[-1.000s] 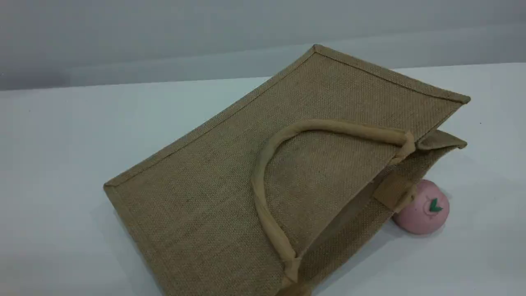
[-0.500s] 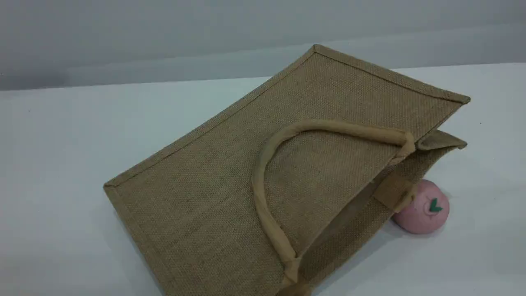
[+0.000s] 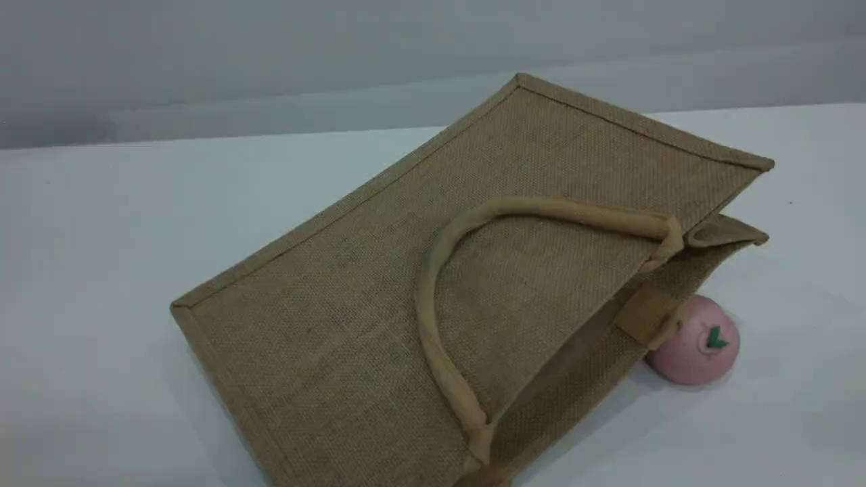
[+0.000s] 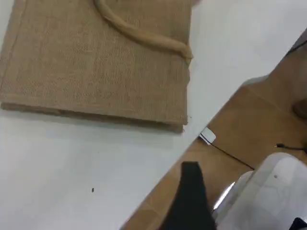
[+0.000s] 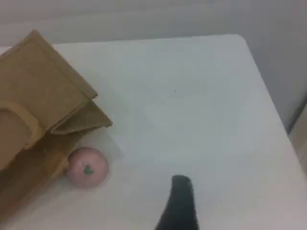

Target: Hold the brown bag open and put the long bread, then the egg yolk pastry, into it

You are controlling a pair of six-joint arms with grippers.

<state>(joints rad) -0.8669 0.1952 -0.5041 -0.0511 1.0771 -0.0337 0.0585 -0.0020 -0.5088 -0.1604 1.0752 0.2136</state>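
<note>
Nothing has moved since a second ago: the brown bag [image 3: 433,291] lies just where it lay, and so does the pink egg yolk pastry beside it. The bag rests on its side on the white table [image 3: 101,270], its broad woven face turned up and its mouth toward the right of the scene view, gaping only a little. One thick beige handle [image 3: 440,270] lies looped across the upper face. The pink pastry, with its small green leaf mark, sits on the table touching the lower lip of the bag's mouth, partly tucked behind a handle tab.

Neither of my arms shows in the scene view. From my left wrist I look down on the bag's face [image 4: 96,67] and a stretch of its handle [image 4: 144,36], with the table edge and brown floor [image 4: 249,129] beyond; my left fingers [image 4: 192,191] hang over that edge, well apart from the bag, spread wide and holding nothing. From my right wrist I see the bag's mouth end [image 5: 43,105] and the pink pastry [image 5: 87,166] at the left, while my right fingers [image 5: 181,201] hover over bare table, well apart from both, spread fully and empty.

I cannot see the long bread in any view.
</note>
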